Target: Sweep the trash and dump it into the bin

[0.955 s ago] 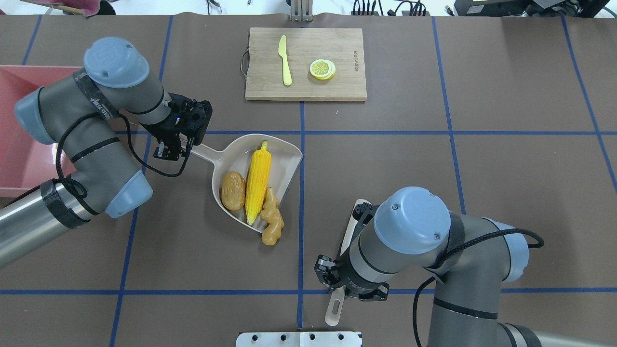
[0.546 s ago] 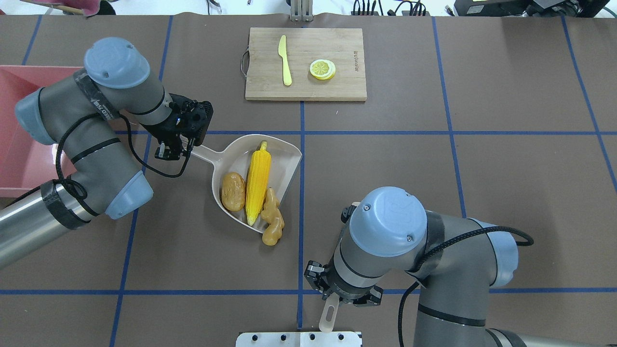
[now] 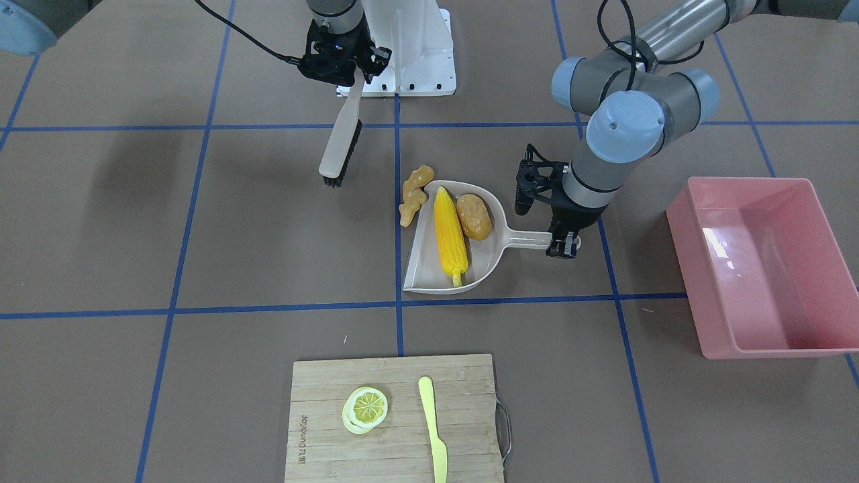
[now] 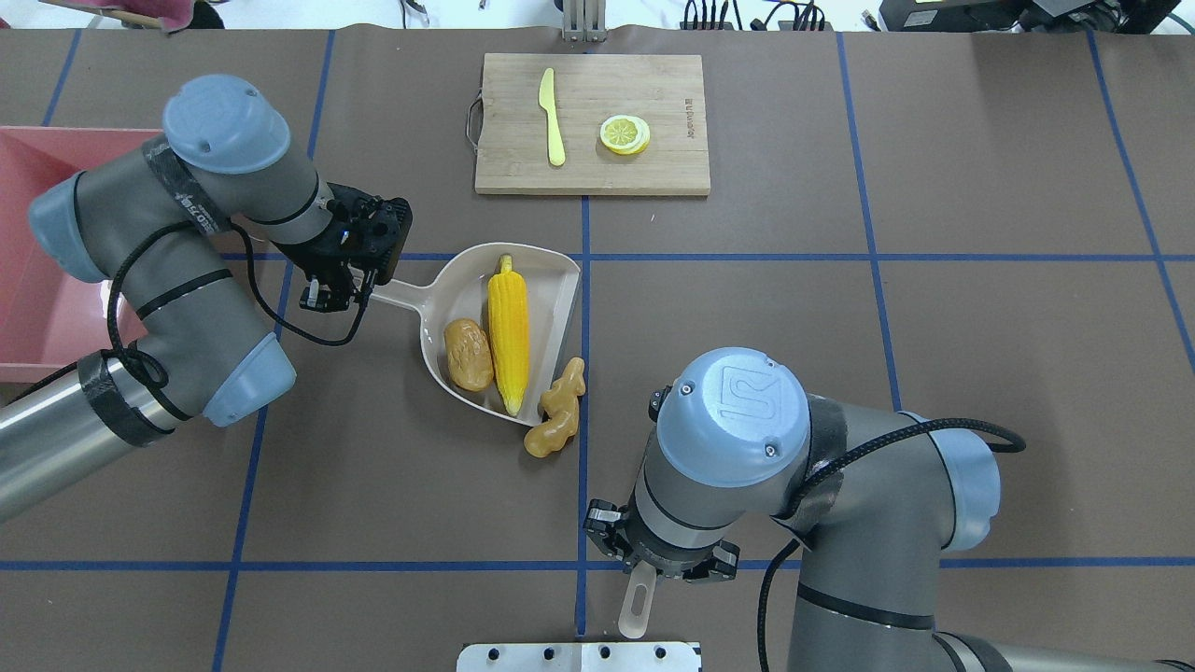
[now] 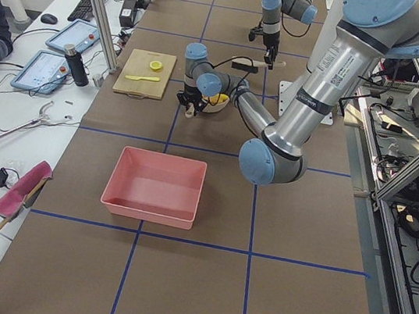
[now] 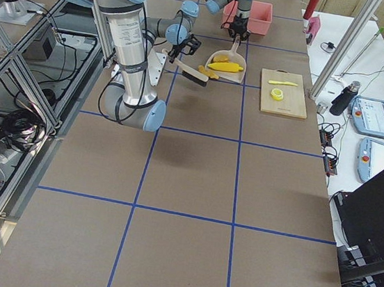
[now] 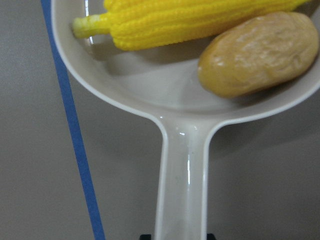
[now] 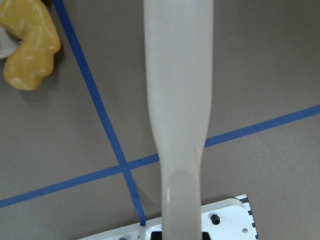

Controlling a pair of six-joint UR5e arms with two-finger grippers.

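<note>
My left gripper (image 4: 344, 282) is shut on the handle of a beige dustpan (image 4: 456, 291). The yellow corn cob (image 4: 509, 331) and brown potato (image 4: 468, 355) lie inside the pan. The tan ginger root (image 4: 555, 420) rests at the pan's open lip, mostly on the table (image 3: 413, 194). The pink bin (image 3: 772, 268) stands open beyond my left arm (image 4: 28, 308). Near the robot's base, my right gripper (image 3: 345, 75) is shut on a brush (image 3: 339, 141) with its bristles down. In the overhead view the right arm hides most of the brush.
At the table's far side lies a wooden cutting board (image 4: 653, 168) with a pale yellow knife (image 4: 553, 117) and a lemon slice (image 4: 625, 133). A white base plate (image 4: 579, 656) sits at the near edge. Blue tape lines cross the brown table.
The dustpan has turned and shifted slightly away from the robot. The ginger now lies further toward the lip's outer side. The right arm has drawn the brush back toward the base.
</note>
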